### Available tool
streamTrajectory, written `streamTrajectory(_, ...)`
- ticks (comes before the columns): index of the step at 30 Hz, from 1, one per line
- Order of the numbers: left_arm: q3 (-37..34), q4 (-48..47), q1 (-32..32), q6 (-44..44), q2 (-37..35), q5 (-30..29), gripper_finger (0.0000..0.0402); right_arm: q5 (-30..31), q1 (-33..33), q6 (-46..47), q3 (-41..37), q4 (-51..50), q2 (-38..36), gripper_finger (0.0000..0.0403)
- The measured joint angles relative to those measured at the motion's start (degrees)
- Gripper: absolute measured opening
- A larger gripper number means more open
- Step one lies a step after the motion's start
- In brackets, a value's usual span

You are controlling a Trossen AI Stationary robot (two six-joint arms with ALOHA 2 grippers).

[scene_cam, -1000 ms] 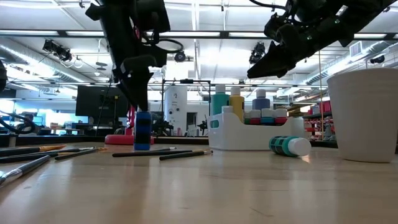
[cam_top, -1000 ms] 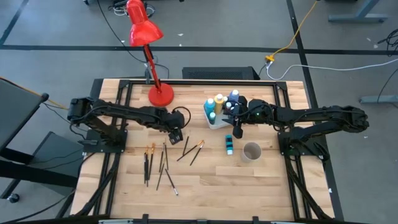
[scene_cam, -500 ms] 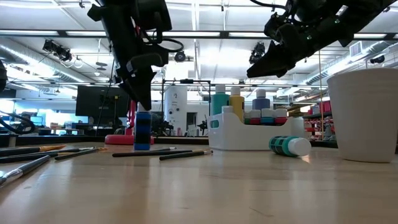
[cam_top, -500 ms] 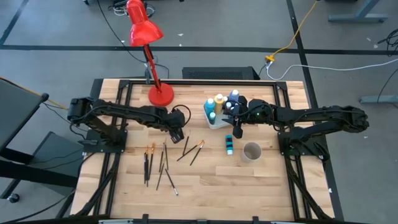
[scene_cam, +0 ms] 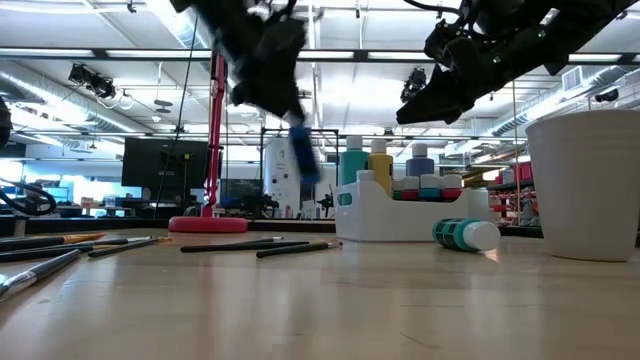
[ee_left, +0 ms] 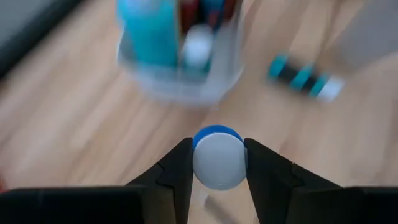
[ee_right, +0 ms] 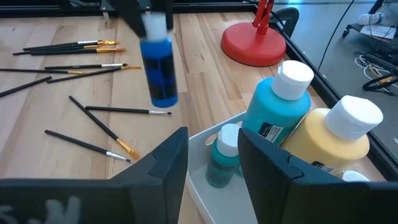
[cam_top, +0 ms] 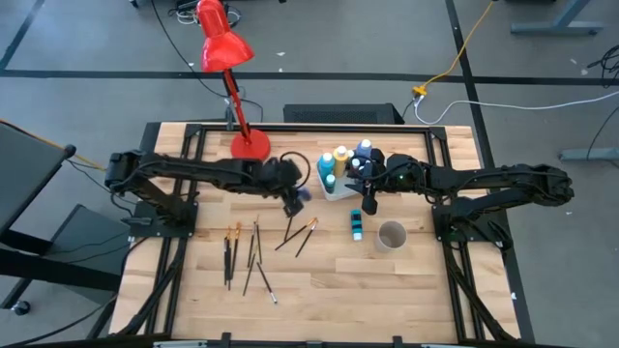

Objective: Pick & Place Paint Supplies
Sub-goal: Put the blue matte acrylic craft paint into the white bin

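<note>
A blue paint bottle (cam_top: 303, 196) with a white cap hangs above the table, just left of the white caddy (cam_top: 340, 192), with my left gripper (cam_top: 293, 197) shut on it. The caddy holds teal, yellow and blue bottles (ee_right: 277, 121). My right gripper (ee_right: 211, 142) hovers open over the caddy's near side with nothing between its fingers. A teal-banded bottle (cam_top: 357, 224) lies on its side on the table. Several brushes (cam_top: 253, 248) lie flat on the wood at the left. My left gripper pinches the blue bottle's top end, at the white cap (ee_left: 217, 158), between its two fingers. The fingers come slanting down from the table's left. The bottle (scene_cam: 303, 155) hangs tilted below them, lifted clear of the table.
A white cup (cam_top: 391, 236) stands right of the lying bottle. A red desk lamp stands with its base (cam_top: 250, 147) at the far left of the caddy. Bare wood lies toward the near edge.
My left gripper has risen and gone toward the table's right, toward the caddy, tipping up as it went. The blue bottle, which stood upright on the table, has gone with it and now hangs tilted, clear of the wood.
</note>
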Motion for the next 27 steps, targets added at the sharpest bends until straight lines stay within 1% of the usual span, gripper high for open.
streamTrajectory(5, 5.8, 7.1, 0.4, 6.4, 0.0, 0.0, 0.0129, 0.0, 0.0, 0.1, 0.0, -0.6, 0.0, 0.0143)
streamTrajectory(9, 9.3, 10.4, 1.3, 9.9, 1.8, 0.5, 0.0131, 0.0, -0.1, -0.2, 0.2, -6.2, -1.4, 0.0143)
streamTrajectory(11, 10.9, 9.0, 2.1, 11.8, 3.6, 1.4, 0.0131, 1.4, -0.2, -0.4, 1.3, -11.6, -3.0, 0.0143)
streamTrajectory(14, 14.4, 9.6, 3.4, 16.0, 7.7, 2.1, 0.0130, 7.1, -0.4, 0.5, 2.8, -17.6, -5.6, 0.0143)
streamTrajectory(16, 16.3, 8.8, 4.1, 16.6, 10.2, 3.1, 0.0130, 10.5, -0.5, 1.8, 2.7, -18.9, -7.2, 0.0143)
streamTrajectory(18, 17.6, 8.7, 4.7, 17.2, 12.6, 6.0, 0.0130, 12.7, -0.5, 2.5, 2.5, -19.0, -8.2, 0.0143)
streamTrajectory(20, 18.5, 8.0, 5.0, 18.6, 14.2, 8.0, 0.0130, 13.0, -0.5, 2.5, 2.0, -20.2, -9.0, 0.0143)
streamTrajectory(22, 19.7, 9.1, 4.9, 19.8, 16.1, 7.3, 0.0130, 12.9, -0.5, 2.2, 1.9, -20.4, -8.8, 0.0143)
streamTrajectory(27, 20.4, 8.0, 5.4, 23.3, 20.3, 6.1, 0.0131, 12.8, -0.5, 2.2, 1.8, -21.7, -8.3, 0.0143)
